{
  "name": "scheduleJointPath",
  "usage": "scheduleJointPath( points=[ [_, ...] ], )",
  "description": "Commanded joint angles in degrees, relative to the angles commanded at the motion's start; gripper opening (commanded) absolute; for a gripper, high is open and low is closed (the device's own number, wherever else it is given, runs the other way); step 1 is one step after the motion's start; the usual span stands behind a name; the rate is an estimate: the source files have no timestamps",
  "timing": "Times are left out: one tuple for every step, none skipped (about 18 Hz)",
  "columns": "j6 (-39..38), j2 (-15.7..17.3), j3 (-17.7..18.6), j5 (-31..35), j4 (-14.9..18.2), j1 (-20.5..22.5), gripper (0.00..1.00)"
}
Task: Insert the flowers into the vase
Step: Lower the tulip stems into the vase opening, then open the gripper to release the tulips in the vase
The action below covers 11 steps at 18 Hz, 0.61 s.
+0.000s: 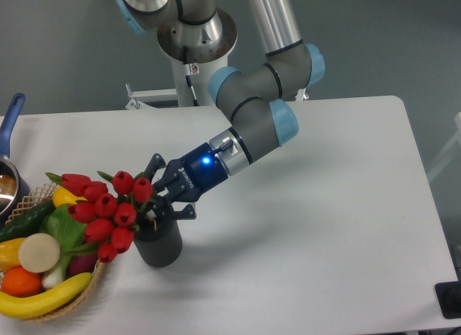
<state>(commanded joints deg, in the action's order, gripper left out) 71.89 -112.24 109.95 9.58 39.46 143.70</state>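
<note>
a: where do things stand with the flowers (108,212)?

b: mostly there, i'd say. the bunch sits at the mouth of the vase (159,243), with the stems running down toward the opening. the red buds lean out to the left, hanging over the edge of the wicker basket (94,274) rather than standing straight up.

a: so the stems are in?

b: they look to be at least partly inside, but the rim is crowded by the end effector (162,202) and the leaves, so i cannot tell how deep they go.

a: and the end effector — is it holding on?

b: its fingers sit just above the vase mouth, right at the base of the bunch where the stems gather. they appear closed around the stems, though the exact contact is hidden behind the buds. i'd judge it is clamped on the flowers, not released.

a: where is the vase itself?

b: upright on the table (324,205), just beside the basket of fruit and vegetables, at the front left. a blue-handled pot (9,162) shows at the far left edge, well apart from it.

a: what's left, then?

b: by my reading — seat the stems fully, let go, and pull the arm clear. the lean matters: the bunch is wider than the vase and heavy to the left, so on release it could tip further or drag the vase.
</note>
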Motion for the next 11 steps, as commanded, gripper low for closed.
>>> scheduleJointPath(
  points=[
    [0.0, 0.0, 0.0, 0.0, 0.0, 0.0, 0.29],
    [0.17, -0.17, 0.0, 0.17, 0.0, 0.0, 0.3],
    [0.44, -0.35, 0.0, 0.26, 0.09, 0.0, 0.3],
    [0.79, -0.79, 0.0, 0.52, 0.09, 0.0, 0.3],
    [1.14, -0.79, 0.09, 0.61, 0.09, 0.0, 0.3],
    [1.4, -0.88, 0.09, 0.62, 0.17, 0.0, 0.3],
    [1.49, -0.88, 0.26, 0.62, 0.09, 0.0, 0.3],
    [1.49, -0.88, 0.26, 0.62, 0.17, 0.09, 0.31],
    [1.58, -0.88, 0.35, 0.7, 0.18, 0.09, 0.33],
    [1.76, -0.88, 0.35, 0.7, 0.09, 0.09, 0.36],
    [2.02, -0.88, 0.35, 0.7, 0.17, 0.17, 0.38]
  ],
)
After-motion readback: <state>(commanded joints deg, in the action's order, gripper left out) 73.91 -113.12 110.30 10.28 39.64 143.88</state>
